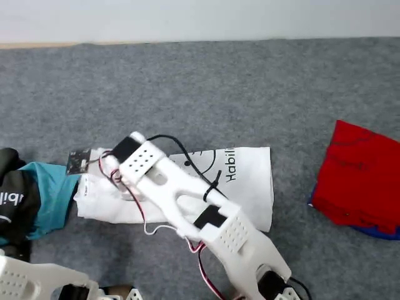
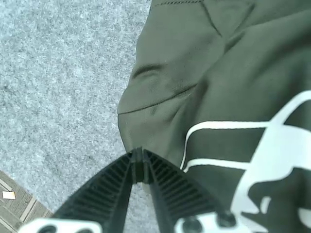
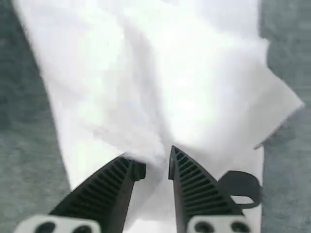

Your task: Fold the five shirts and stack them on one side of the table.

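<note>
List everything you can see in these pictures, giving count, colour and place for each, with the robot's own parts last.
table: one, grey cover, beneath everything
white shirt: one, white with dark print, middle of the table, under the right arm
red shirt: one, red, folded, right side, lying on the blue shirt
blue shirt: one, blue, right side, edge peeking from under the red shirt
teal shirt: one, teal, left side
dark shirt: one, dark with white print, left edge, against the teal shirt
left tool: one, black, shut, at the dark shirt's edge
right tool: one, black, partly shut, a white shirt fold between its fingers
</note>
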`<state>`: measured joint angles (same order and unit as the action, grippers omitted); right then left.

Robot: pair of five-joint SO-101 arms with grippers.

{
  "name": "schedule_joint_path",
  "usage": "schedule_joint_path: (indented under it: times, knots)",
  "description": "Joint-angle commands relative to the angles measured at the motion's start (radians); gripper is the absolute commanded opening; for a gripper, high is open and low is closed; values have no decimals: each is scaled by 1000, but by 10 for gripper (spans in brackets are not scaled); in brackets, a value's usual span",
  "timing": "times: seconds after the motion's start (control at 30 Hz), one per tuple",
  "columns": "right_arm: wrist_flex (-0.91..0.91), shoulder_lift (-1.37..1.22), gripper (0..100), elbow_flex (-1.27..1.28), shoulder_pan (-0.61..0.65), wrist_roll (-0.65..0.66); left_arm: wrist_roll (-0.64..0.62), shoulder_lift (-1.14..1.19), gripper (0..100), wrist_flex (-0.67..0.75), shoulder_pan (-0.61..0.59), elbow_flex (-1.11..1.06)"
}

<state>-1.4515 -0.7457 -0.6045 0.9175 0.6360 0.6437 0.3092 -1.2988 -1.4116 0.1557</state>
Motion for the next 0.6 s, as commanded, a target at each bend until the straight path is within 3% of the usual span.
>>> schedule_joint_path:
  times: [0.0,0.23,0.57]
  knots:
    - [36,22,90,-58,-47,9,8,-11,8,17,11,5]
    - [99,25,89,-58,-139,9,8,-11,8,17,11,5]
    - [-88,82,86,-173,-87,3,6,-20,8,12,11,12]
